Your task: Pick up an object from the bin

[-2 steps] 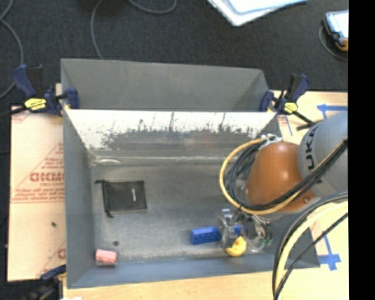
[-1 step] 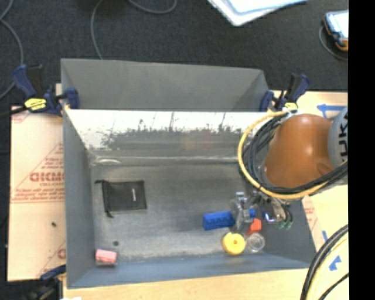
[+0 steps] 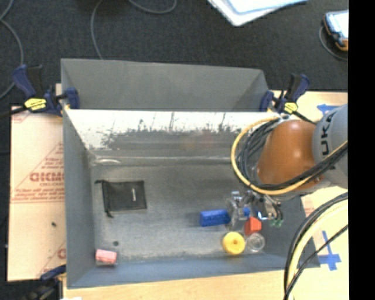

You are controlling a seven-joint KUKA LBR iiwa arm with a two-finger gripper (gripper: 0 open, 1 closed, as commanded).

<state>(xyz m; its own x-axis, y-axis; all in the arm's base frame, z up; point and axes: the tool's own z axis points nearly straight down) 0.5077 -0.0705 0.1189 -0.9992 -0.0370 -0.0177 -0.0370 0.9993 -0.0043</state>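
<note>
The arm is being reached into the bin from the right, over the right wall; its wrist, which is being covered by a rounded orange cover and ringed by looped cables, is being pointed downward; the claw is being held low over the floor in the bin's near right part; whether it is spread or closed cannot be told, and nothing is being seen held in it.

The floor of the bin is being occupied by a few scattered things, taken here from left to right; a pink block is being kept in the near left corner; a flat black pouch is being laid further back, well apart from the rest; a blue block is being found just beside the claw, its right end next to the claw's tip, though contact cannot be judged; a yellow round piece is being seen near the front wall, below the claw; a small orange-red block is being seen just right of the claw, with a clear round piece beside the yellow one.

The bin is being carried by a pale bench; beyond its far wall a dark surface is being crossed by thin cords, and a white sheet is being left at the top.
</note>
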